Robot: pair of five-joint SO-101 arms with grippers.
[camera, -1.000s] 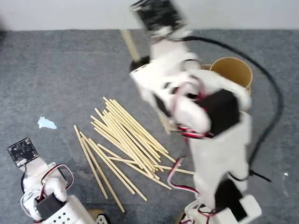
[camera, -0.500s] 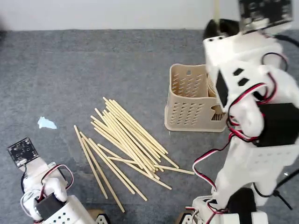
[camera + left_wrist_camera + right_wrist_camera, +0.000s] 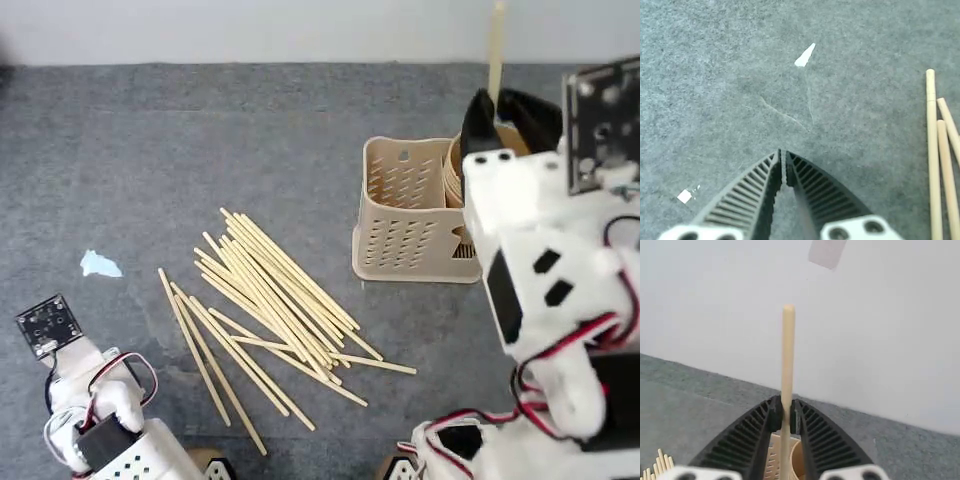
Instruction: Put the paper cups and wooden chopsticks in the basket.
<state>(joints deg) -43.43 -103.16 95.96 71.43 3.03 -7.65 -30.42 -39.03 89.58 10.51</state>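
Note:
A beige perforated basket [image 3: 405, 215] stands right of centre on the grey mat, with paper cups [image 3: 457, 172] stacked inside it. My right gripper [image 3: 497, 103] hangs above the basket's right side, shut on a single wooden chopstick [image 3: 495, 45] that points upward. In the right wrist view that chopstick [image 3: 786, 375] stands between the black fingers, with the basket rim [image 3: 774, 456] below. A pile of several wooden chopsticks [image 3: 270, 305] lies fanned on the mat left of the basket. My left gripper [image 3: 782, 167] is shut just over bare mat at the near left, with chopstick ends [image 3: 937, 150] beside it.
A small pale-blue scrap [image 3: 99, 264] lies on the mat at the far left, and the same scrap [image 3: 805, 55] appears ahead of the left gripper. The left arm's base [image 3: 90, 410] sits at the near-left corner. A white wall [image 3: 250, 30] bounds the mat's far edge.
The right arm has swung from the middle of the table to the right, carrying the chopstick to above the basket. The left arm has stayed still.

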